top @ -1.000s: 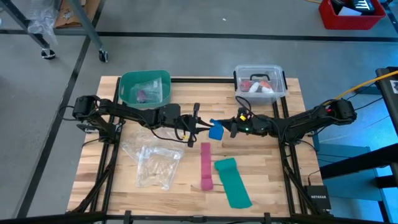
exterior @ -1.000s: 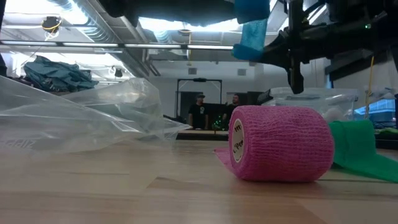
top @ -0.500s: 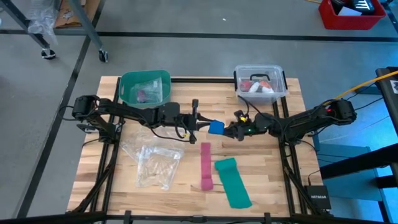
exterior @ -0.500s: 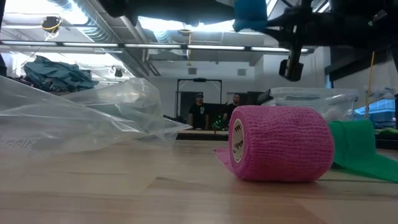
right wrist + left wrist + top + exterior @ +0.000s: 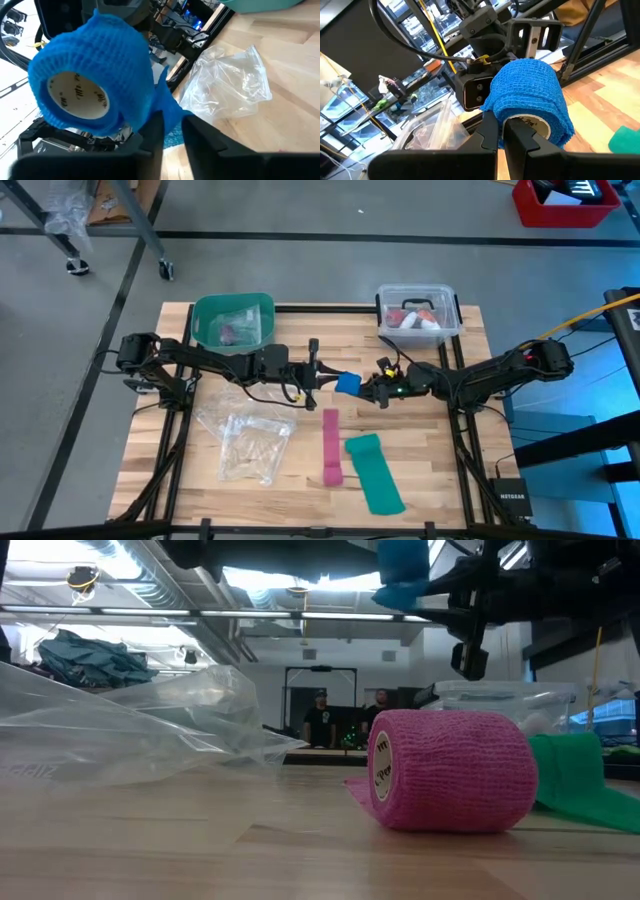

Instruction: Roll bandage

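Note:
The bandage is a bright blue roll on a white core, held in the air above the table's middle between my two grippers. It also shows in the left wrist view, the right wrist view and at the top of the low view. My left gripper is shut on the roll from the left. My right gripper is slightly open at the roll's loose tail from the right. My left gripper pinches the roll's near end edge, beside the white core, between its two fingers. The fingers come level from the table's left. The roll is lifted clear of the table, its axis roughly along the fingers. My right gripper's two fingers are parted at the bandage's loose tail, just below the roll. The fingers come about level from the table's right. The tail is short and runs straight from the roll into the fingers.
A pink strip with a rolled end and a wider teal strip lie nearer the front edge. A clear plastic bag lies at the front left. A green bin and a clear box stand at the back.
My right gripper has risen a little and turned with the tail. The loose tail, which hung well below the roll, is now short and drawn up close against it. The roll has stayed in the air.

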`<action>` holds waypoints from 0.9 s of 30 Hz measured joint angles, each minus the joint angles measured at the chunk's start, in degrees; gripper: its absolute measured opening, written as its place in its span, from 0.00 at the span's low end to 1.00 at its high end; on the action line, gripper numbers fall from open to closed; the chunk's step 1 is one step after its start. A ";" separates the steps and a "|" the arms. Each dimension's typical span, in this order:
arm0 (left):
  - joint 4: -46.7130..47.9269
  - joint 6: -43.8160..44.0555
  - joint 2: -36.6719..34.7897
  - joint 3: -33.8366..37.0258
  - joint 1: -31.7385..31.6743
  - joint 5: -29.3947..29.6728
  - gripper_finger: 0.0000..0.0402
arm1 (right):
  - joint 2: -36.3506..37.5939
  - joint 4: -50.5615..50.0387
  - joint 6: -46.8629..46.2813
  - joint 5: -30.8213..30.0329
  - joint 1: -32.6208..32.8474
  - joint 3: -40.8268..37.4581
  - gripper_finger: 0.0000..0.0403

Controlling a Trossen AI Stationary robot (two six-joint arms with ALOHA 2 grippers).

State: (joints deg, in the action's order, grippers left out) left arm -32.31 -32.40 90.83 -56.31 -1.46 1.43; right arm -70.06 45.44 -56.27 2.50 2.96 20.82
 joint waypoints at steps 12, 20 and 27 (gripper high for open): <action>-0.74 -0.27 -0.51 0.09 0.03 -0.58 0.00 | 0.06 -3.67 5.15 1.60 0.00 0.09 0.39; -0.38 -1.23 -0.64 0.09 0.42 -0.11 0.00 | 0.07 -4.97 3.88 -0.52 0.00 0.11 0.46; 0.74 -1.09 -0.97 0.07 0.90 0.11 0.00 | 0.06 -5.17 8.21 -1.88 -0.24 0.07 0.45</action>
State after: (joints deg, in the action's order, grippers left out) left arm -31.58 -33.50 89.86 -56.25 -0.55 1.54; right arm -70.01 40.27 -48.06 0.62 2.72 20.89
